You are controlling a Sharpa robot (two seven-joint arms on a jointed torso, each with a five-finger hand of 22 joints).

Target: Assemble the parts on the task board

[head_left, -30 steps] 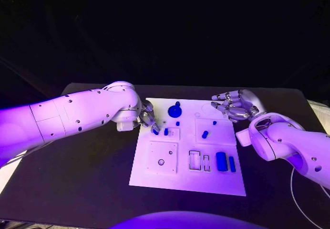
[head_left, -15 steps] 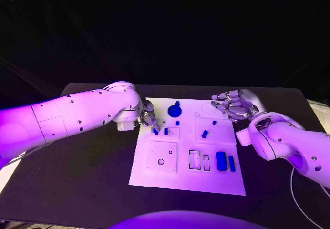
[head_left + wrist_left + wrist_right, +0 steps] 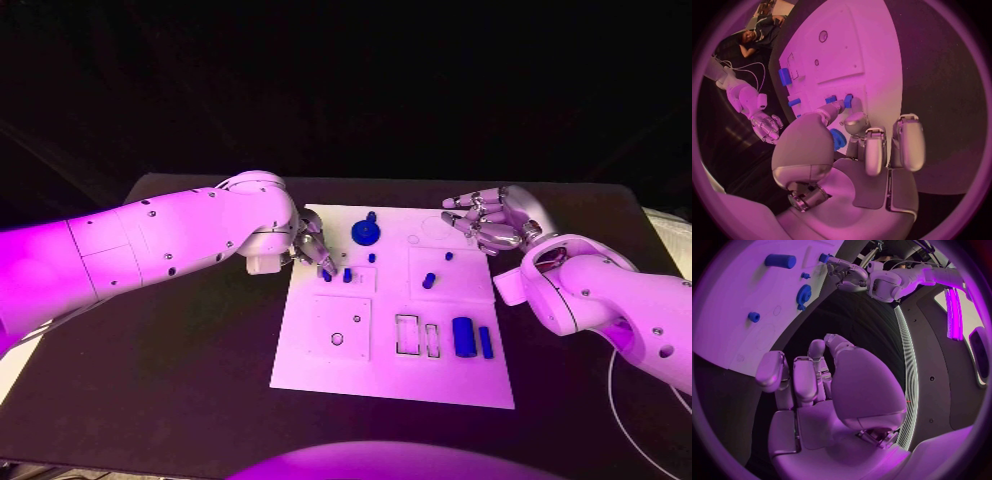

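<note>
Head view: left hand (image 3: 307, 246) at board's far-left top corner, fingers down at small blue peg (image 3: 329, 274) on white task board (image 3: 389, 385). Cannot tell if peg pinched.
Left wrist view: fingers (image 3: 844, 106) touch peg (image 3: 847, 100); keep it straight, push slow.
Right wrist view: right hand (image 3: 811, 380) beside board, fingers curled, holding nothing; keep clear.

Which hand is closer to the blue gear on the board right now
Left. The left hand sits at the task board's left edge just beside the blue gear; the right hand hovers off the board's far right corner, farther away.
</note>
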